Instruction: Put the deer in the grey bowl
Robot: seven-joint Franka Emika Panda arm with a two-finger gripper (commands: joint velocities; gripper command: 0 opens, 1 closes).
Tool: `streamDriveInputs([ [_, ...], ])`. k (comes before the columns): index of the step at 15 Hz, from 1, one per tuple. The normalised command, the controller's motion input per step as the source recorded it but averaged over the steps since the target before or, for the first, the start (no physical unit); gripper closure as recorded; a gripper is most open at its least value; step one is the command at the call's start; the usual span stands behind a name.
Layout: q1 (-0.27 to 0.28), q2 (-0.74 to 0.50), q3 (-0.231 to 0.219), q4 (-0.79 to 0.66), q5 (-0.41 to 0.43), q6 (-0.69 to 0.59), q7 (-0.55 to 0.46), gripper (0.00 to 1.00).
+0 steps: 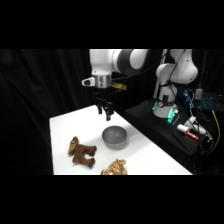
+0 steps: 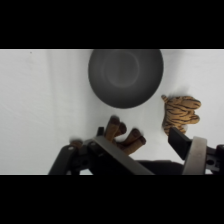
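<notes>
The gripper [image 1: 106,114] hangs empty, jaws apart, above the table's [image 1: 62,125] far edge. The deer [image 1: 81,152] lies near the front edge, beside the bowl [image 1: 114,136]. It should descend squarely over the torso.

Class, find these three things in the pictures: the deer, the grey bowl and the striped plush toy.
deer [image 1: 81,152], side view, on its dark brown body.
grey bowl [image 1: 114,136], side view, on its outer wall.
striped plush toy [image 2: 180,114], wrist view, on its striped back.
</notes>
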Motion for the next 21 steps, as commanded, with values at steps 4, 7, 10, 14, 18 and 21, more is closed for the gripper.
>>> streamDriveInputs([
  [4, -0.035, 0.05, 0.050, 0.09, -0.040, -0.01, 0.06, 0.00],
  [7, -0.013, 0.23, 0.058, 0.33, -0.129, -0.03, 0.13, 0.00],
  [10, 0.009, 0.37, 0.041, 0.48, -0.237, -0.03, 0.20, 0.00],
  [14, 0.034, 0.46, -0.002, 0.56, -0.282, -0.02, 0.23, 0.00],
  [18, 0.049, 0.50, -0.036, 0.62, -0.175, -0.02, 0.22, 0.00],
  [21, 0.057, 0.49, -0.040, 0.60, -0.103, -0.04, 0.16, 0.00],
])
